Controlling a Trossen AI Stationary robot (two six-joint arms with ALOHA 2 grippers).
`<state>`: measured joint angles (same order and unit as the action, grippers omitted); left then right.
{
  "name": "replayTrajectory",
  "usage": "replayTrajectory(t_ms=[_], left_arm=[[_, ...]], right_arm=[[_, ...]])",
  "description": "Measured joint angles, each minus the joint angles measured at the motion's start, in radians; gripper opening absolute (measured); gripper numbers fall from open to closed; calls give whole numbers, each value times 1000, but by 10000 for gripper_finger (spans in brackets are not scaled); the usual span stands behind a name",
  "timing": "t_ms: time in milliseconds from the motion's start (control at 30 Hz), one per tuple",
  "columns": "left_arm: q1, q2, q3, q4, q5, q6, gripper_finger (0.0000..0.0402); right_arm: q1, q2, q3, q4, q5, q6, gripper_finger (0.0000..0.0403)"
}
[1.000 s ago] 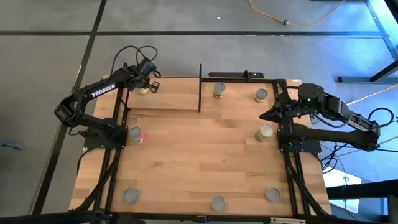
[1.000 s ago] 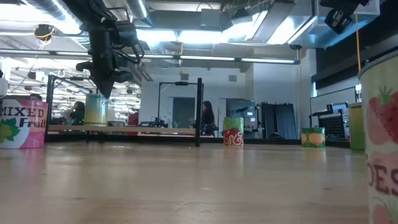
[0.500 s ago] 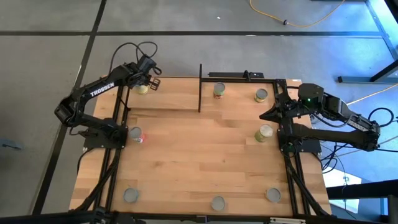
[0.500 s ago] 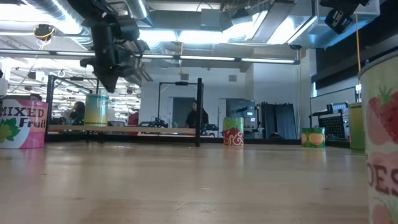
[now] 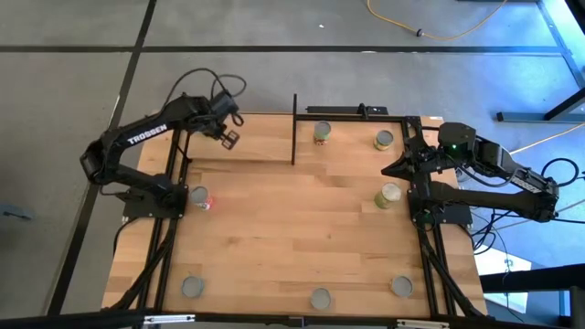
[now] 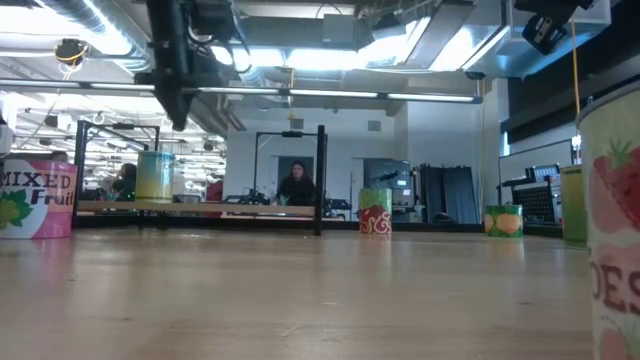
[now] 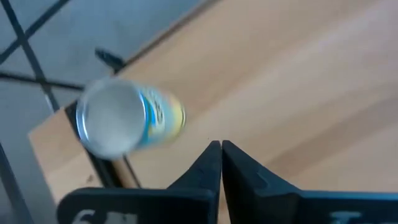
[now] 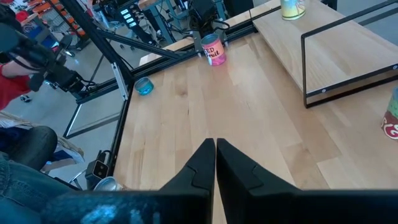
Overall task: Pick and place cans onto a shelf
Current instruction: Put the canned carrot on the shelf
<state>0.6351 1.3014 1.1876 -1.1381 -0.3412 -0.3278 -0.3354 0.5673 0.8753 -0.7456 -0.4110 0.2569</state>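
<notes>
Shelf (image 5: 242, 142), a narrow light-wood plank framed by thin black rods, runs along the far left edge of the worktop (image 5: 292, 238), whose middle lies open. The left pincer (image 5: 229, 137) hangs above the shelf, fingers pressed together on nothing. Just beside it, at the shelf's outer end, stands a can (image 7: 127, 118) with a silver top and yellow label; from overhead the arm hides it. The right pincer (image 8: 215, 146), also pressed together and empty, waits at the worktop's right edge. Other cans sit well apart: a pink one (image 5: 200, 198) by the left edge, three (image 5: 319, 298) along the near edge, labels hard to make out.
</notes>
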Motion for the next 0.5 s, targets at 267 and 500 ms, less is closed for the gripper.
replayTrajectory(t_ms=[267,500], left_arm=[[15,1,-114,17,-48,-26,1],[25,1,-201,158,-139,15,0]], right_arm=[[0,0,0,0,0,-1,19],[0,0,0,0,0,1,19]])
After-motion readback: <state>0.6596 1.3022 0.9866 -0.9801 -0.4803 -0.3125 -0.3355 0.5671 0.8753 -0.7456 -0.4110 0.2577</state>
